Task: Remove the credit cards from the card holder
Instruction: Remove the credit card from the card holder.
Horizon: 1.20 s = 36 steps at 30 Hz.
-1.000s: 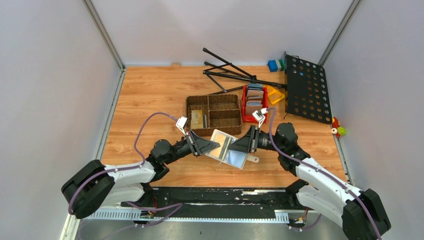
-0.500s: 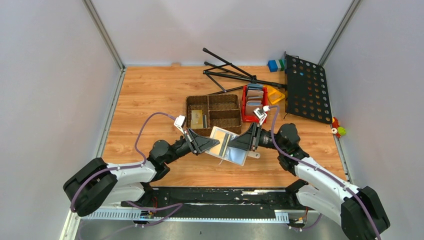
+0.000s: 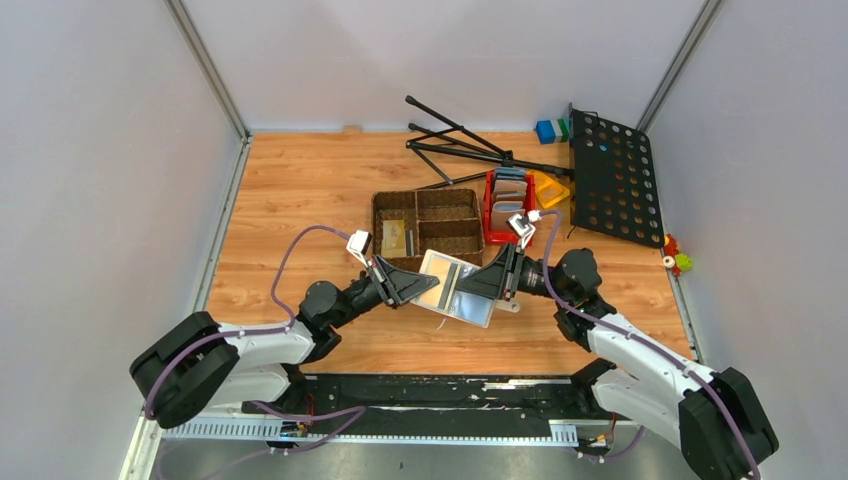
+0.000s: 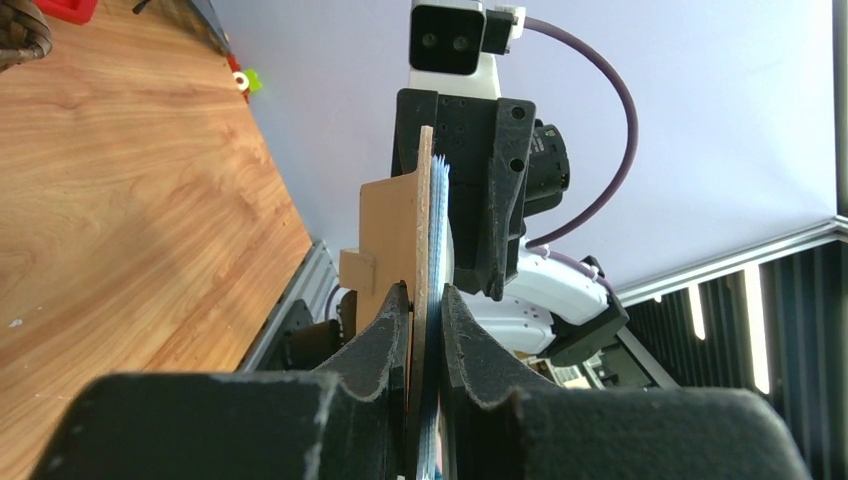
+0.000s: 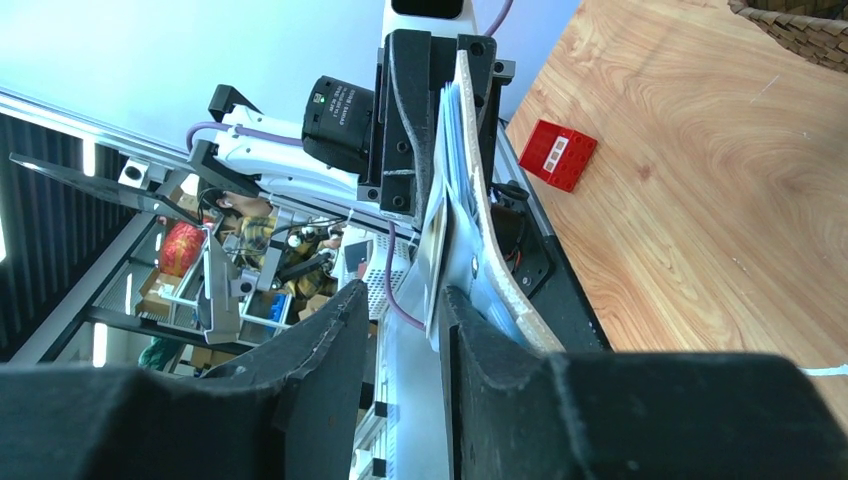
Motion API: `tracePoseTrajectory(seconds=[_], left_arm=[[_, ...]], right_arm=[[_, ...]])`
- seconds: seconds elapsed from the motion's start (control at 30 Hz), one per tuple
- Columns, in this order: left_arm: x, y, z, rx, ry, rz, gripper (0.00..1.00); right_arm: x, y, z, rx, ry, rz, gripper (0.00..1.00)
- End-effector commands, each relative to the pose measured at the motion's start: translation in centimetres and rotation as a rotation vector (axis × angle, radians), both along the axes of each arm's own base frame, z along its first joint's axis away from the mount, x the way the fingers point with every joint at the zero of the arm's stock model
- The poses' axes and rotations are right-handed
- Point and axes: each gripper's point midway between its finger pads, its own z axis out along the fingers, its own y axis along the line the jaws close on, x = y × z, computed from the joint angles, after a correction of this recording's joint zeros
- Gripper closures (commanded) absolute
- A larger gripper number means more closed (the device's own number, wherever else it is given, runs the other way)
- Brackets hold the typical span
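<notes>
Top external: I saw the card holder held open over the desk, off the surface, near the middle of the near edge. Its pale inside faced up, with a dark strip across it. It hung just in front of the woven basket. The left end effector met it from the left and the right end effector from the right. Flat tan credit cards lay in the basket's left compartments. A red bin of wallets stood just right of the basket. A black perforated stand lay at the far right corner.

Left wrist: the left end effector was clamped on the holder's edge, both fingers pressed against it. The holder showed edge-on, beige outside to the left, blue-grey pockets to the right. The right end effector faced it from the far side.

Right wrist: the right end effector's jaws stood apart, with a clear gap between them. A whitish card edge hung in that gap, close to one finger, not pinched. The holder's beige wall curved along the outer side of that finger. A small red block lay on the desk beyond.
</notes>
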Motion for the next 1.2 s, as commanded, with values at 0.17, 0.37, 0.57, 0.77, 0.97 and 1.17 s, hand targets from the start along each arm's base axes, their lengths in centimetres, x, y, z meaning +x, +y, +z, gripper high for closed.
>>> tracePoseTrajectory(seconds=[0.17,0.37,0.57,0.77,0.97,1.17], left_arm=[[-1.0,-0.5,2.7,-0.104,-0.066,-0.047,1.0],[-1.1,-0.7,3.1,-0.126,-0.073,-0.054,1.0],[-1.7,-0.1,5.9,-0.25,-0.083,-0.084,1.0],[-1.9,-0.2,6.4,-0.261,-0.091,-0.085,1.0],[-1.9,-0.9,5.7,-0.242,-0.09,-0.086,1.0],[-1.2,-0.8,3.8,-0.188,-0.084,-0.035,1.0]], right_arm=[[0.3,0.5,1.6,0.04,-0.052,0.003,0.67],[0.9,0.6,1.1,0.02,-0.04,-0.022,0.67],[1.7,0.5,-1.3,-0.046,-0.032,-0.075,0.67],[1.8,0.6,-1.4,-0.002,-0.041,-0.068,0.66],[1.8,0.9,0.7,0.066,-0.061,-0.063,0.66],[1.3,0.2,4.7,0.184,-0.104,-0.078,0.68]])
